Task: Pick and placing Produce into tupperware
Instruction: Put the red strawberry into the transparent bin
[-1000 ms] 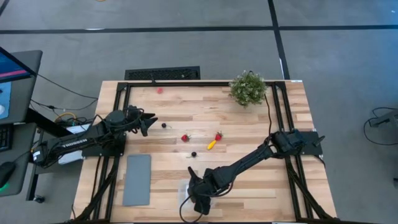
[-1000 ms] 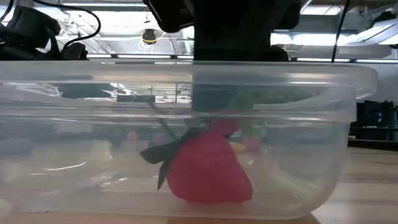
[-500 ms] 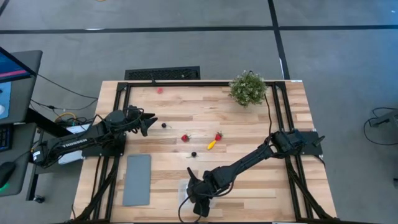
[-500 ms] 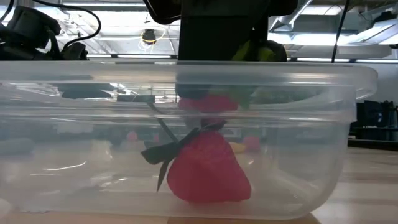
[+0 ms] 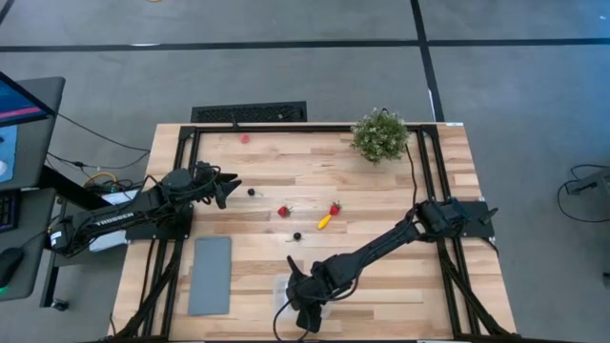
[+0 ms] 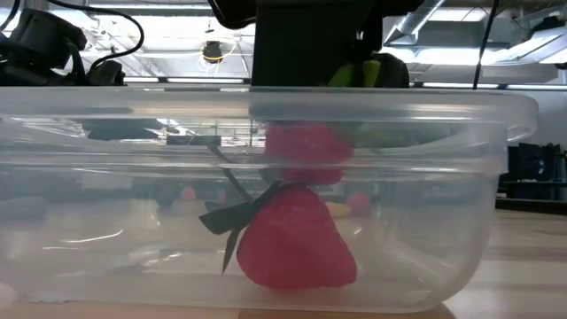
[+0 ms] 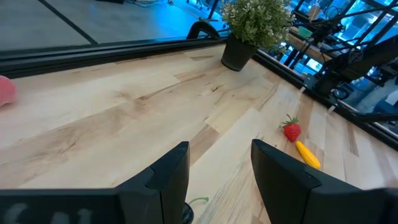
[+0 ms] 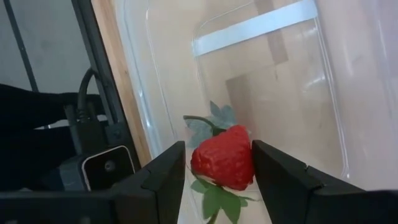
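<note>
Right jaws spread over the tupperware (image 5: 303, 297), a red strawberry (image 8: 224, 158) between them.
A strawberry already lies inside (image 6: 297, 239). Left gripper (image 7: 217, 180), jaws parted and empty, waits above the tabletop (image 5: 381, 195) nearest the black berry (image 5: 252, 191); other strawberries (image 5: 283, 211) and the yellow piece (image 5: 325, 221) lie mid-table.

What I can't make out from here

From overhead, my right arm covers most of the tupperware (image 5: 284, 297) at bottom centre; the black berries (image 5: 296, 235) are mere specks; in the low view the container's left end runs off frame.
</note>
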Action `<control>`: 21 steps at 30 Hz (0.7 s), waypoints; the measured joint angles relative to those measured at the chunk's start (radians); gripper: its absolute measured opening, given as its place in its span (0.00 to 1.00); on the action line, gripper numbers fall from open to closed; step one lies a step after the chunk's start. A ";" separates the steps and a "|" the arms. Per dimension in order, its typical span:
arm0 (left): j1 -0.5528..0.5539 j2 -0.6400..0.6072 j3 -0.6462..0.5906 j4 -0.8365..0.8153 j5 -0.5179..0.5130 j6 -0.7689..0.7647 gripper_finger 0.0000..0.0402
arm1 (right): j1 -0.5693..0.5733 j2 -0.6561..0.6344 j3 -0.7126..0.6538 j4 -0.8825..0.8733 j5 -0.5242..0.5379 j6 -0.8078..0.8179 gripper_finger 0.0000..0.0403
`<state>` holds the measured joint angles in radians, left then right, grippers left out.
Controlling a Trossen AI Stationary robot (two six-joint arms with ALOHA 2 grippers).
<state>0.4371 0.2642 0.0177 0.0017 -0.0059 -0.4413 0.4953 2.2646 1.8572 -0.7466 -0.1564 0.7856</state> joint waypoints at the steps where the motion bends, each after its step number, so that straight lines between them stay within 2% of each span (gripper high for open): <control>1: 0.000 0.000 0.000 0.000 0.000 0.000 0.41 | 0.000 -0.003 0.000 -0.001 0.001 0.000 0.51; 13: 0.000 0.000 0.000 0.000 0.000 0.000 0.41 | -0.014 -0.044 0.001 -0.008 0.035 -0.007 0.50; 17: 0.000 0.000 0.000 0.000 -0.001 0.001 0.41 | -0.038 -0.117 0.001 -0.111 0.125 -0.047 0.51; 21: 0.000 0.003 0.000 0.000 -0.001 0.001 0.41 | -0.078 -0.214 0.000 -0.269 0.267 -0.085 0.51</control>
<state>0.4372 0.2676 0.0177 0.0021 -0.0070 -0.4400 0.4172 2.0503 1.8576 -1.0158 0.1105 0.7002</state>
